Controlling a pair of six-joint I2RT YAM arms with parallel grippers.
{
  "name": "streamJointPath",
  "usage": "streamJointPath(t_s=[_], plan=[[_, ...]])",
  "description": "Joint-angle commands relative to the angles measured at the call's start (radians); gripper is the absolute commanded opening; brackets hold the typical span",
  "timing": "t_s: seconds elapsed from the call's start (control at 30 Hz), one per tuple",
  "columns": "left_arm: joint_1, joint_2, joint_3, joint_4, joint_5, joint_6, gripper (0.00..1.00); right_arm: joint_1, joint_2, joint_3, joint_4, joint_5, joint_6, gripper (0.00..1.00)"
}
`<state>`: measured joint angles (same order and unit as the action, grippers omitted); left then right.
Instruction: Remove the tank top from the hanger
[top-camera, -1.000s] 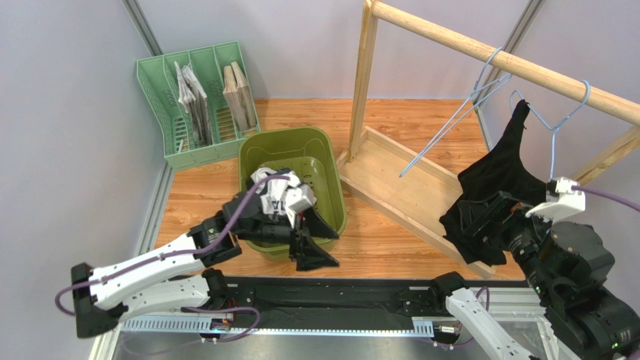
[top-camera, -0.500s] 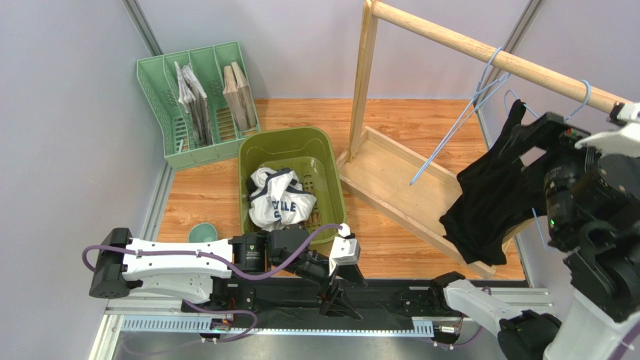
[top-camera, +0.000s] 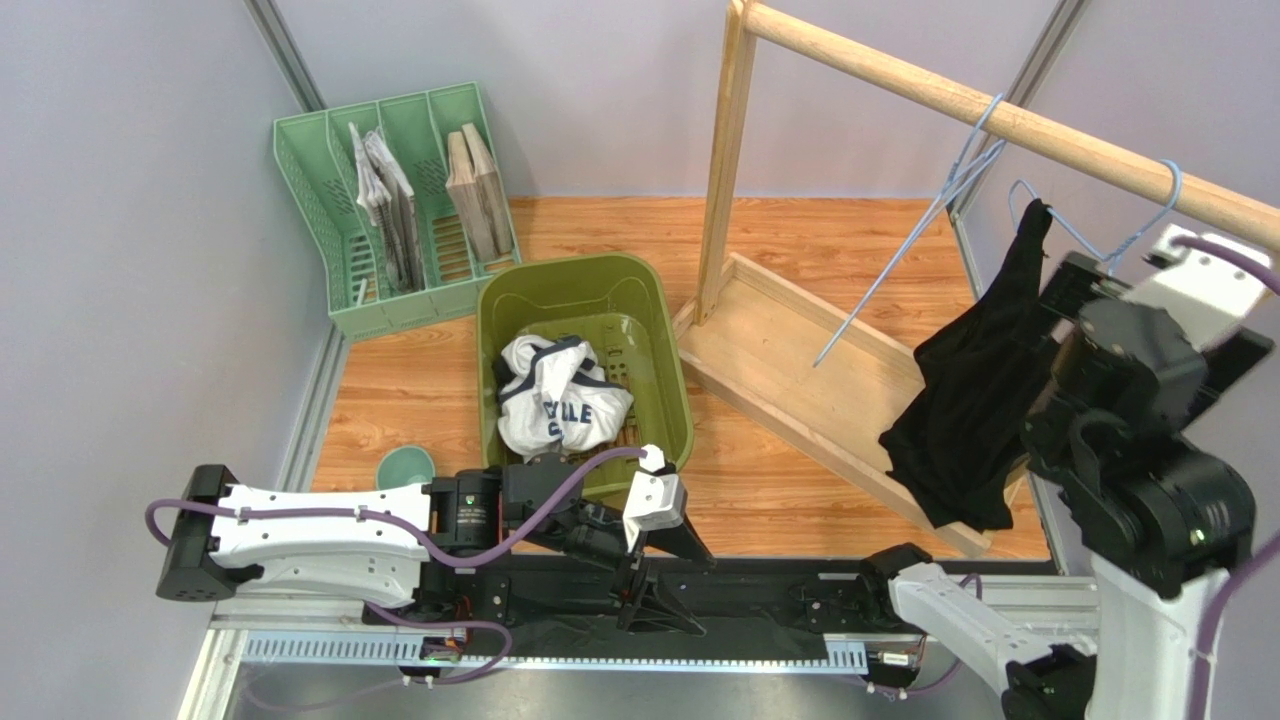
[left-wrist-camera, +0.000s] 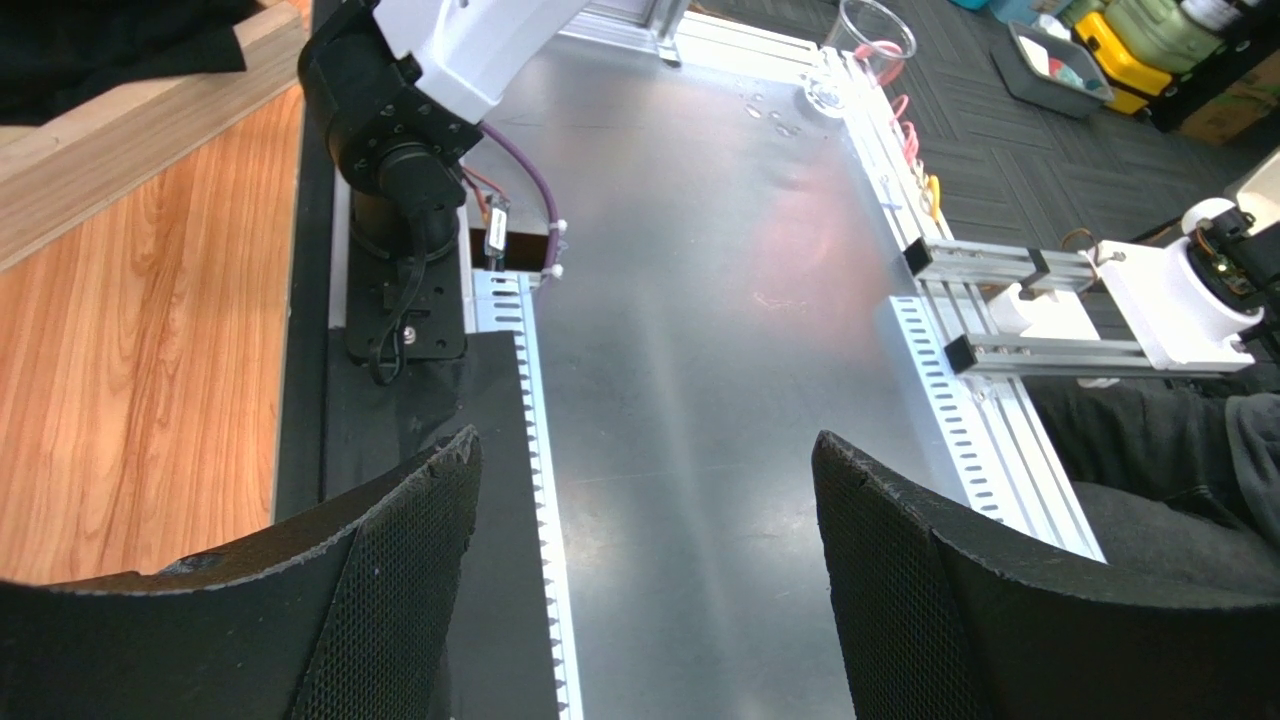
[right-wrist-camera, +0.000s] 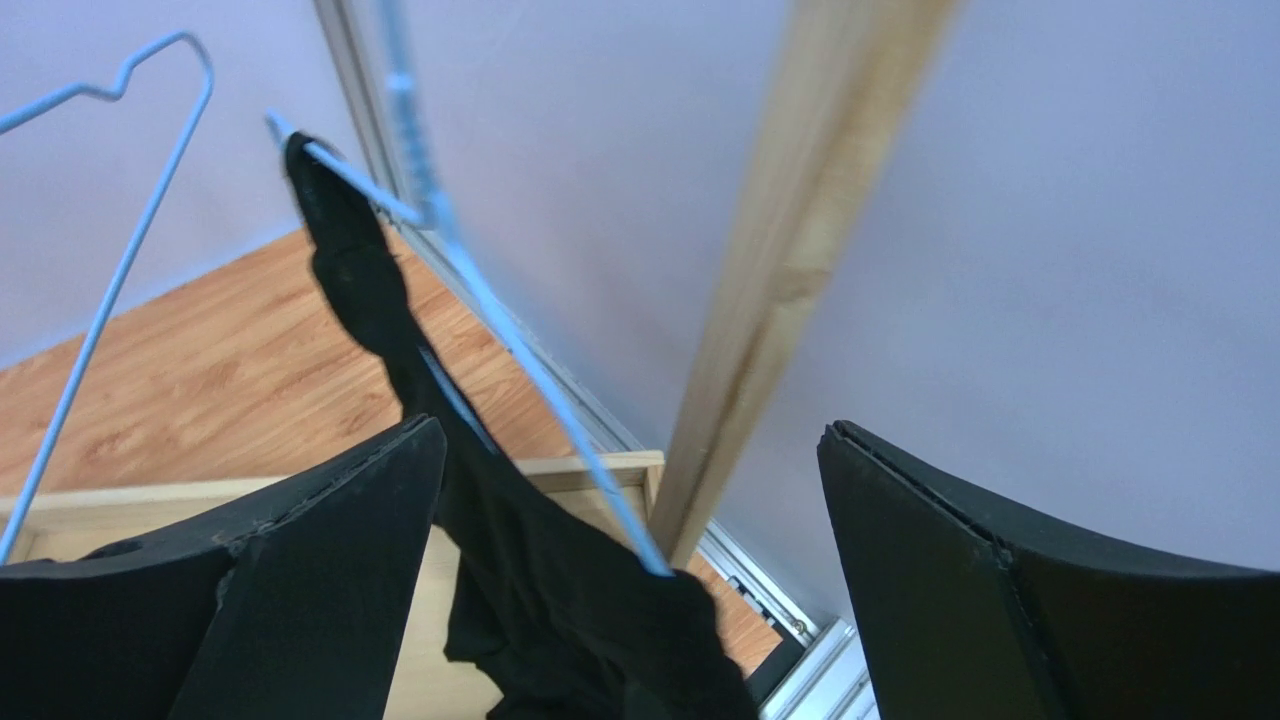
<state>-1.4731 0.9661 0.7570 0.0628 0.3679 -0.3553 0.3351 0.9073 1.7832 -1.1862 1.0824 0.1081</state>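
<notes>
The black tank top (top-camera: 974, 383) hangs on a light-blue wire hanger (top-camera: 1120, 240) hooked over the wooden rail at the right. My right gripper (top-camera: 1085, 308) is raised beside it at hanger height, open, holding nothing. In the right wrist view the tank top (right-wrist-camera: 564, 593) and the hanger (right-wrist-camera: 504, 338) lie ahead of the right gripper (right-wrist-camera: 631, 428), apart from both fingers. My left gripper (top-camera: 657, 578) is low over the near base rail, far from the garment. In the left wrist view the left gripper (left-wrist-camera: 646, 443) stands open over bare metal.
A green basket (top-camera: 504, 323) at mid-table holds a white printed garment (top-camera: 556, 398). A green file organiser (top-camera: 323, 188) stands back left. The wooden rack (top-camera: 902, 83) has an upright post (right-wrist-camera: 766, 285) and a second, empty blue hanger (top-camera: 909, 248). A small teal disc (top-camera: 403, 465) lies near left.
My left arm has pulled back from the basket to the near rail, leaving the white garment inside. My right arm has risen from the tank top's lower part to hanger height.
</notes>
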Motion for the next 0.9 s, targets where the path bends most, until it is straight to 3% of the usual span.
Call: streamJointPath(t_s=[0.0,0.3,0.63,0.8,0.87], plan=[[-0.006,0.0,0.01,0.012,0.02,0.016,0.85,-0.001,-0.068,-0.044,0.033,0.097,0.004,1.0],[-0.018,0.017,0.001,0.017,0.025,-0.008,0.84,-0.001,-0.156,-0.205,0.034,-0.044,0.062,1.0],[-0.033,-0.032,-0.024,-0.043,-0.024,-0.017,0.84,-0.001,-0.203,-0.353,0.034,-0.036,0.084,0.96],[-0.033,-0.029,-0.024,-0.041,-0.027,-0.017,0.84,-0.002,-0.234,-0.364,0.037,-0.116,0.085,0.83],[-0.035,-0.02,-0.019,-0.038,-0.029,-0.016,0.84,-0.002,-0.238,-0.358,0.037,-0.142,0.091,0.7]])
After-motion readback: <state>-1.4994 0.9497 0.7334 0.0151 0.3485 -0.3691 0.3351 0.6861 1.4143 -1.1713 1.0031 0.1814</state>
